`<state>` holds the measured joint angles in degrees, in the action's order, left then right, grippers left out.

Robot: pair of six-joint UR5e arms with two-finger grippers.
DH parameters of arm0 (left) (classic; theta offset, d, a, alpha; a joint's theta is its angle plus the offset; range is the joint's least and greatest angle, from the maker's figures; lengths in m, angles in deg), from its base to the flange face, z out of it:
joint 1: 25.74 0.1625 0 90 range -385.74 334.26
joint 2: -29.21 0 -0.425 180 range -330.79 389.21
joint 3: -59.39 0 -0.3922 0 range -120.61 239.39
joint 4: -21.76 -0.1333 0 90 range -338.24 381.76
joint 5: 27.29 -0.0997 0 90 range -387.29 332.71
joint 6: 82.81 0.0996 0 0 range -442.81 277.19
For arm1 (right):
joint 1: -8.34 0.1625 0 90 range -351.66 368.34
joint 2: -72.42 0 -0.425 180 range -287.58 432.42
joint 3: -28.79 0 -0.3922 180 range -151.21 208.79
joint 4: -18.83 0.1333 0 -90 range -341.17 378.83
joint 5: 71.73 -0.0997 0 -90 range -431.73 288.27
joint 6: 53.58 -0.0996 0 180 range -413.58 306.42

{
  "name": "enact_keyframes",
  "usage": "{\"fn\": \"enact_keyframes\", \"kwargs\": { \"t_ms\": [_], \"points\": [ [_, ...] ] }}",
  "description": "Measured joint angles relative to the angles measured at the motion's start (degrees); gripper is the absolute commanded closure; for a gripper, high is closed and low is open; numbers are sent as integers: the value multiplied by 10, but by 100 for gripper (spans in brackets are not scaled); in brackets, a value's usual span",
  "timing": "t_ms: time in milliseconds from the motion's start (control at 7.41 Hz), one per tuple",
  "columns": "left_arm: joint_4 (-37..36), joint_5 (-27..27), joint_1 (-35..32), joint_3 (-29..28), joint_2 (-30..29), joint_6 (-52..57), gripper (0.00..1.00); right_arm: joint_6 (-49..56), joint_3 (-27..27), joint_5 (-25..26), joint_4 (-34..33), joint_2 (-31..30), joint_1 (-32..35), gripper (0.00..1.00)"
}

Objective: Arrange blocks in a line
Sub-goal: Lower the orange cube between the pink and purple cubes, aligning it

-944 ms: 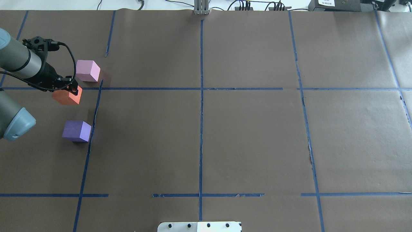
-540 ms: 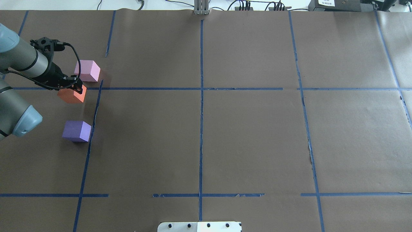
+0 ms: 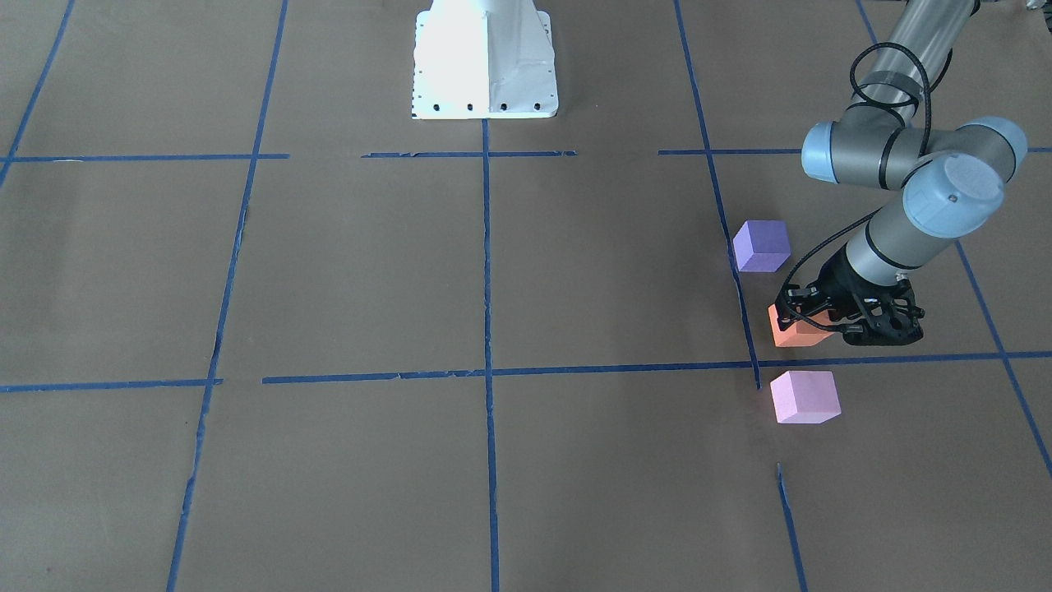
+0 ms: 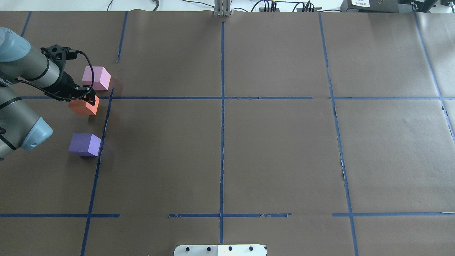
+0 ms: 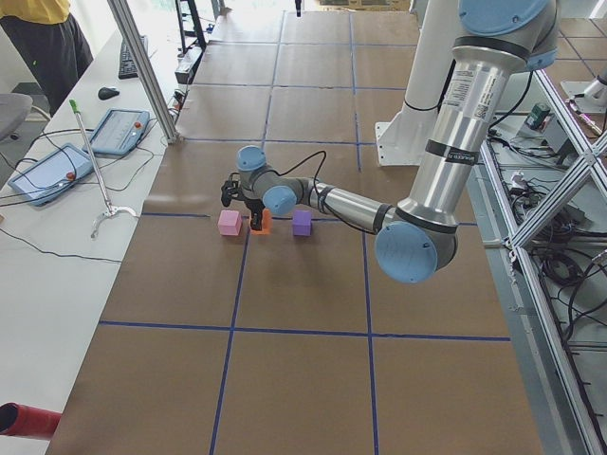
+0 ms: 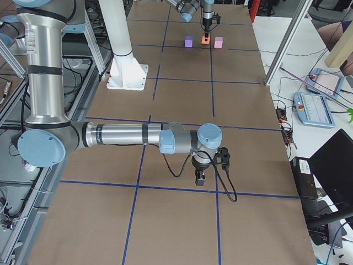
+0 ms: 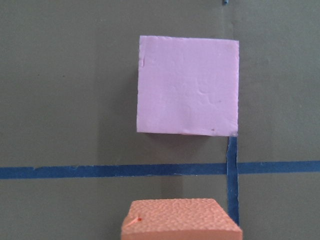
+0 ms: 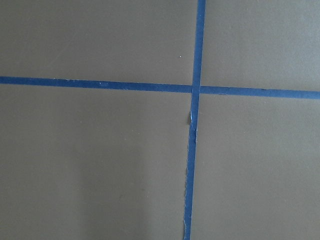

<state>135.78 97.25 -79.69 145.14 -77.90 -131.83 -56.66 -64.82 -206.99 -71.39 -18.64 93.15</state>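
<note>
- Front-facing: the left claw [image 3: 814, 325] is clenched on the orange cube [image 3: 789, 331], matte and foam-grained, right of centre.
- Overhead: the violet-purple cube [image 4: 84, 144] and light pink cube [image 4: 96, 78] flank it, apart and sharp-edged, on brown paper [image 4: 284, 160] crossed by blue tape [image 4: 222, 142].
- Left wrist: pebbled orange top, smooth pink square beyond.
- Right side: the right claw [image 6: 199, 178] hangs well above the paper; released or clenched, cannot tell.

Overhead cam: behind robot [image 4: 220, 250], looks fwd/down, covers whole table [image 4: 277, 149]. Front cam faces robot, steep, so L/R flip. Side cams: one per table end, far back. L wrist cam: close, straight down on pink block [image 7: 187, 85] and orange block [image 7: 180, 220]; I find both in all four ext. views. R wrist cam: close on tape cross [image 8: 195, 90].
</note>
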Motion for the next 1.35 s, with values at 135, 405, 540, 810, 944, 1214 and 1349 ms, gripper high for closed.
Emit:
{"fn": "enact_keyframes", "kwargs": {
  "t_ms": [135,405,540,810,944,1214,1349],
  "points": [
    [0,0,4,-3,-2,-10,83,0,0,0,0,0,0,0],
    [3,0,11,-8,-5,-19,83,0,0,0,0,0,0,0],
    [4,0,13,-11,-6,-20,82,0,0,0,0,0,0,0],
    [6,0,14,-13,-8,-20,79,0,0,0,0,0,0,0],
    [8,0,15,-15,-8,-21,75,0,0,0,0,0,0,0],
    [15,0,15,-21,-9,-21,72,0,0,0,0,0,0,0],
    [18,0,16,-23,-9,-21,57,0,0,0,0,0,0,0]
  ]
}}
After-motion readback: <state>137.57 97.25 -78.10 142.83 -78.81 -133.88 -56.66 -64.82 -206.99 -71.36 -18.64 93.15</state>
